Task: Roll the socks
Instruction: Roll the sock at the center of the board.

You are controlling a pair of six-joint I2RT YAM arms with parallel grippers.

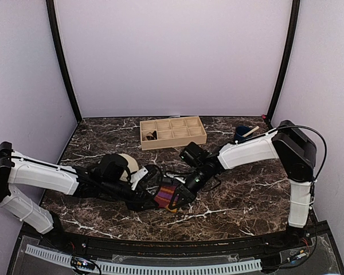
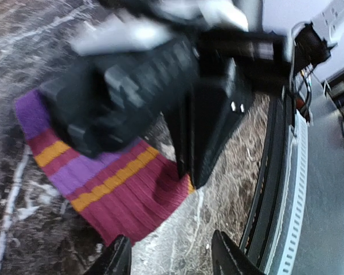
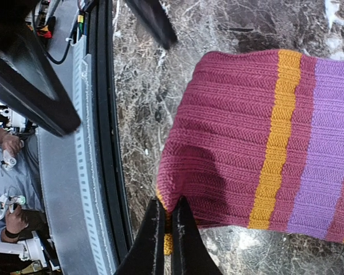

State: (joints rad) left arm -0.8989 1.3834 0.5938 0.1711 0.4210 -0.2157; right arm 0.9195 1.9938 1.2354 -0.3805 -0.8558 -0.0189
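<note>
Left gripper (image 2: 172, 260) low over the marble table (image 1: 246, 197), just at the near-left edge of the striped sock (image 1: 166, 196); jaws apart, nothing between them, released. Round beige plate (image 1: 132, 165) behind the left wrist, partly hidden by it. Striped sock lies flat on the table at centre front, between the two grippers; magenta ribbing with orange bands and a purple band; near the table's front edge. Right gripper (image 3: 169, 201) reaches in from the right, down at the sock's corner; fingers clenched together, a little of the sock's hem pinched between them. Wooden tray (image 1: 173, 141) with compartments sits further back, well apart from the sock; a dark item in its left cell, kind not clear. Blue object (image 1: 242, 134) at back right, behind the right arm.
</note>
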